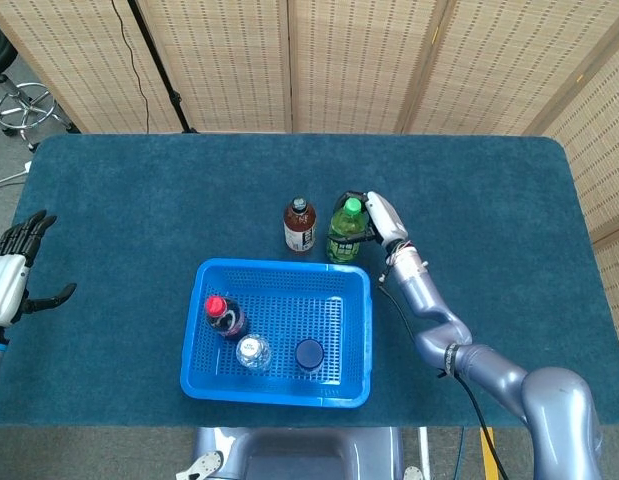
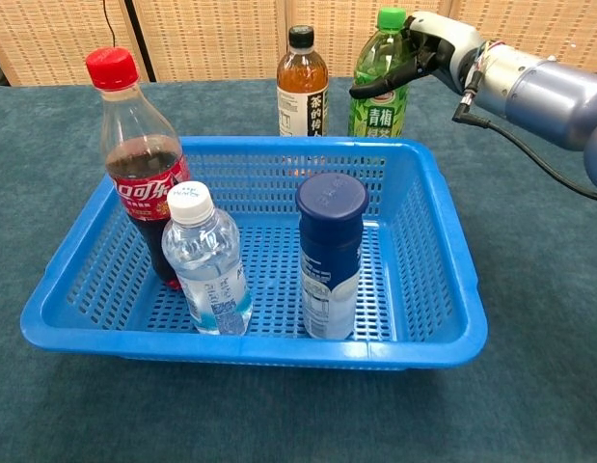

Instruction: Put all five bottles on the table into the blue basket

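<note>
Wrapping my right hand around the green bottle, I have dark fingers curled across its shoulder just under the green cap, so I judge the grasp made but not yet tested. The bottle stands upright on the tabletop, just beyond the far rim of the blue basket, near that rim's right end. The brown tea bottle stands just beside it to the left, apart but close.

To do this step well, I judge that I should firm the grip before lifting, since the hold sits high on a full bottle and it could swing. Then I lift straight up until the base clears the basket rim, keeping away from the tea bottle so I do not tip it. Inside the basket stand the cola bottle, the clear water bottle and the blue-capped bottle; the bare floor along the far right wall looks the safest spot to lower into.

My left hand hovers over the left end of the tabletop, fingers spread, holding nothing.
</note>
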`<state>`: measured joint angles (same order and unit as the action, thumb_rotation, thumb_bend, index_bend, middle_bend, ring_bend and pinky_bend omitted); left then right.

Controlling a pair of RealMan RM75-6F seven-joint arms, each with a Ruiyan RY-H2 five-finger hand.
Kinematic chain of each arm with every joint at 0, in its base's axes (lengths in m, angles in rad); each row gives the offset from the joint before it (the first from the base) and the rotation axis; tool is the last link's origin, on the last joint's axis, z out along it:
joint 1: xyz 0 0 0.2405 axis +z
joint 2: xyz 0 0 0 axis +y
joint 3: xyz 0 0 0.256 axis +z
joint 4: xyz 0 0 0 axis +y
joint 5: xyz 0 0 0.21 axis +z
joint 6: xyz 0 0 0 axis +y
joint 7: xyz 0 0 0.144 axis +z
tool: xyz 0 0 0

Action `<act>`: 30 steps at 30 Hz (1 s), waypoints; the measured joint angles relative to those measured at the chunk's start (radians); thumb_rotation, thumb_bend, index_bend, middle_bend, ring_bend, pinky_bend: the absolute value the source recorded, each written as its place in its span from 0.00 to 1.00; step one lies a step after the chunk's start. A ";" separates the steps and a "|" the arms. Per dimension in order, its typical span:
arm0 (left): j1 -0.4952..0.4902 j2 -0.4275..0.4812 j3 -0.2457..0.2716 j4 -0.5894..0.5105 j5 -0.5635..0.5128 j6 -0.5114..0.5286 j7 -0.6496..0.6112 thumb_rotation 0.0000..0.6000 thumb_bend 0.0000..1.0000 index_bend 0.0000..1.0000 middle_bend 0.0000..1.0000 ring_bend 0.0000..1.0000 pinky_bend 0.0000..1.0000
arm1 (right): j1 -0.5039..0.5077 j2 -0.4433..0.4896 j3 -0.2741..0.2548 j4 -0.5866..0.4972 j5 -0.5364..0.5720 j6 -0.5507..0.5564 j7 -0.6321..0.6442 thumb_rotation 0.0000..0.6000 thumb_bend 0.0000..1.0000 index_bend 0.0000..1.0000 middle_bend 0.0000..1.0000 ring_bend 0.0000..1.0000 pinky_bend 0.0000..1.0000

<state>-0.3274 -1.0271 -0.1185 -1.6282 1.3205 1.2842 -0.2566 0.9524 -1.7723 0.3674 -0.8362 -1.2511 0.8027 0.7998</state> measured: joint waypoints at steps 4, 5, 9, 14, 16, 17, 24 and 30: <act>0.003 0.001 -0.001 -0.002 0.009 -0.005 -0.004 1.00 0.24 0.00 0.00 0.00 0.00 | -0.019 0.041 0.008 -0.065 -0.003 0.033 -0.019 1.00 0.36 0.56 0.66 0.72 0.74; 0.003 0.002 -0.002 -0.002 0.010 -0.007 -0.005 1.00 0.24 0.00 0.00 0.00 0.00 | -0.025 0.054 0.011 -0.085 -0.005 0.043 -0.023 1.00 0.36 0.56 0.66 0.72 0.74; 0.004 0.003 -0.005 -0.001 0.013 -0.011 -0.008 1.00 0.24 0.00 0.00 0.00 0.00 | -0.057 0.137 0.024 -0.210 -0.016 0.091 -0.034 1.00 0.37 0.56 0.66 0.72 0.74; 0.009 0.009 -0.003 -0.009 0.029 -0.012 -0.014 1.00 0.24 0.00 0.00 0.00 0.00 | -0.101 0.263 0.046 -0.407 -0.030 0.146 -0.050 1.00 0.38 0.56 0.66 0.72 0.74; 0.009 0.012 -0.002 -0.013 0.035 -0.015 -0.017 1.00 0.24 0.00 0.00 0.00 0.00 | -0.121 0.319 0.057 -0.499 -0.035 0.168 -0.060 1.00 0.38 0.56 0.66 0.72 0.74; 0.009 0.012 -0.002 -0.014 0.036 -0.017 -0.017 1.00 0.24 0.00 0.00 0.00 0.00 | -0.129 0.341 0.061 -0.538 -0.037 0.175 -0.065 1.00 0.38 0.56 0.66 0.72 0.74; 0.008 0.013 -0.004 -0.015 0.036 -0.028 -0.013 1.00 0.24 0.00 0.00 0.00 0.00 | -0.190 0.482 0.048 -0.769 -0.056 0.190 -0.106 1.00 0.38 0.56 0.66 0.72 0.74; 0.009 0.013 -0.006 -0.013 0.035 -0.033 -0.013 1.00 0.24 0.00 0.00 0.00 0.00 | -0.222 0.527 -0.004 -0.835 -0.111 0.189 -0.118 1.00 0.38 0.56 0.66 0.72 0.74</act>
<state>-0.3189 -1.0139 -0.1244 -1.6415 1.3550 1.2509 -0.2700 0.7299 -1.2456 0.3630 -1.6709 -1.3616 0.9920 0.6822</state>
